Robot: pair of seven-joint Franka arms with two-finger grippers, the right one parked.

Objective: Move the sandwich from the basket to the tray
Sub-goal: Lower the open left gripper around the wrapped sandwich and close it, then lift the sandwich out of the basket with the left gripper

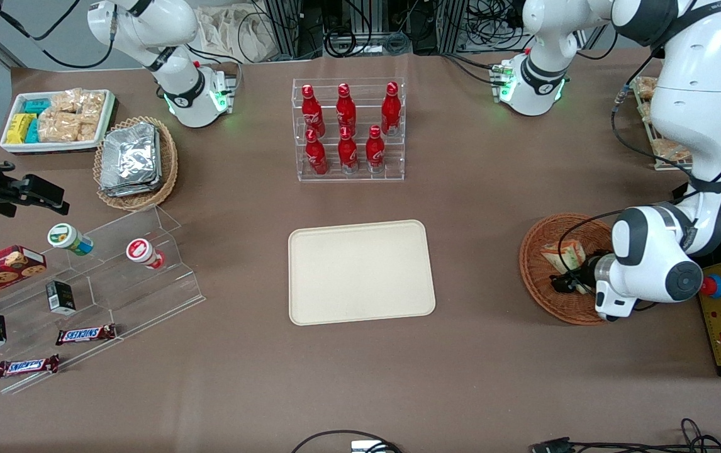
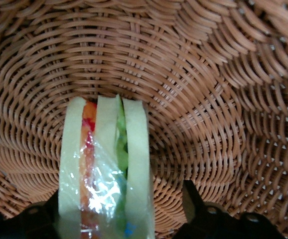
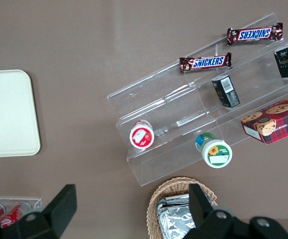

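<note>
A: Which step is this?

B: The grasp, I judge. The left arm's black two-finger gripper [image 1: 567, 281] is down inside the round reddish-brown woven wicker basket [image 1: 540, 277], which sits near the table edge at the working arm's end. The clear-wrapped triangular sandwich wedge of pale bread with green and orange-red filling [image 2: 105, 164] lies in that basket

A: Does it have hold of it?

B: The wrist view shows the fingers [image 2: 196, 201] spread wide, one on each side of the wedge and apart from it, so nothing is gripped yet

A: And next?

B: Closing gently on the bread faces, since the wrap looks slippery, then lifting clear of the rim and carrying it toward the large flat cream-beige rectangular tray [image 1: 360, 272] at the table's middle, which has nothing on it
</note>
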